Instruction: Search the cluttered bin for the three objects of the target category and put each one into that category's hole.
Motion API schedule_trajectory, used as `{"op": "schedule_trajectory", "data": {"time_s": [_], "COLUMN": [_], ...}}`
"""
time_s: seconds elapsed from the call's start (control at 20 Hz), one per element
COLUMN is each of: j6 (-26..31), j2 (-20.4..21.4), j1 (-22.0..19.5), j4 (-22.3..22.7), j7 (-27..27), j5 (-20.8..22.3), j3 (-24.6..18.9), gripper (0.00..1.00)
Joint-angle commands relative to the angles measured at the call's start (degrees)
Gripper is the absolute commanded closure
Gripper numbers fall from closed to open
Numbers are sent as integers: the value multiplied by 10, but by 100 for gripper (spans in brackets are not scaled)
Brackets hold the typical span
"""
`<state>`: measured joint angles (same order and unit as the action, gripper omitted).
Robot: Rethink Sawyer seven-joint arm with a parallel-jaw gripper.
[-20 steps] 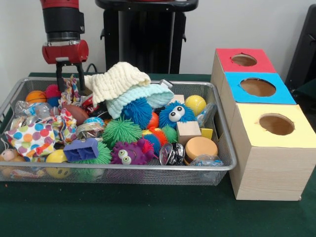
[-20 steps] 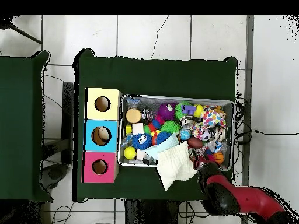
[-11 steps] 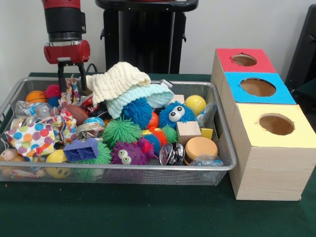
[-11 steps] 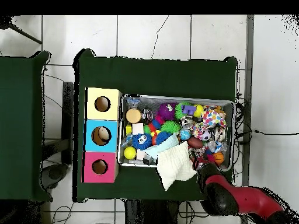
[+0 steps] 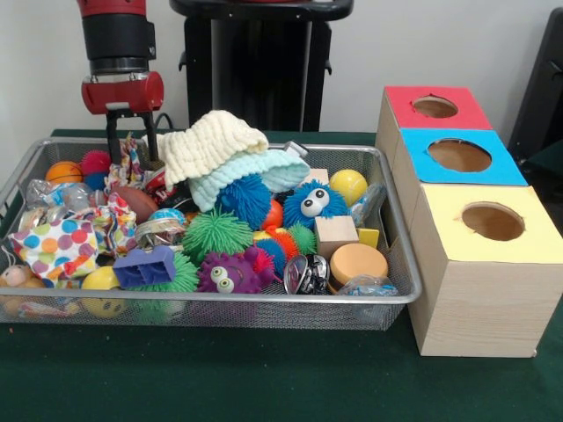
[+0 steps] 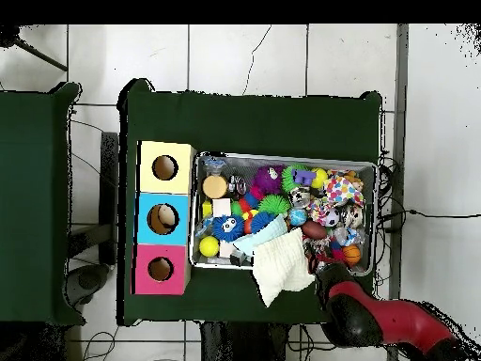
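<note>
Hanging over the wire bin's [image 5: 398, 264] far left corner, gripper [image 5: 131, 148] with two dark fingers [image 5: 113, 141] spread apart, a patterned cloth scrap sticking up between them — tips down beside it, beside the cream knitted cloth [image 5: 208, 142]. Spiky balls and a blue googly-eyed fuzzy ball [image 5: 310, 204] heaped mid-bin. From overhead, fingers hidden under the red arm [image 6: 385, 321]; only there all three box holes seen straight down — yellow box [image 6: 165, 167], blue box [image 6: 162, 218], red box [image 6: 161, 269].

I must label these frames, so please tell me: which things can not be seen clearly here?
- Front view: objects under the cream cloth and the pale blue cloth are hidden.
- Overhead view: the gripper is hidden by the red arm.
- Both views: contents of the three box holes stay dark.
</note>
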<state>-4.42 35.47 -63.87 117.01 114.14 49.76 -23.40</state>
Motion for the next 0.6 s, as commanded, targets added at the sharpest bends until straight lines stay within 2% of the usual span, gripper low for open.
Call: {"op": "schedule_trajectory", "data": {"time_s": [0.05,0.35,0.6], "j6": [57,58,27], "j2": [-2,-8,-17], "j1": [2,-3,13], "j4": [-10,-12,-15], "j7": [-2,-9,2], "j5": [22,30,46], "j3": [-6,-7,21], "gripper": [0,0,0]}}
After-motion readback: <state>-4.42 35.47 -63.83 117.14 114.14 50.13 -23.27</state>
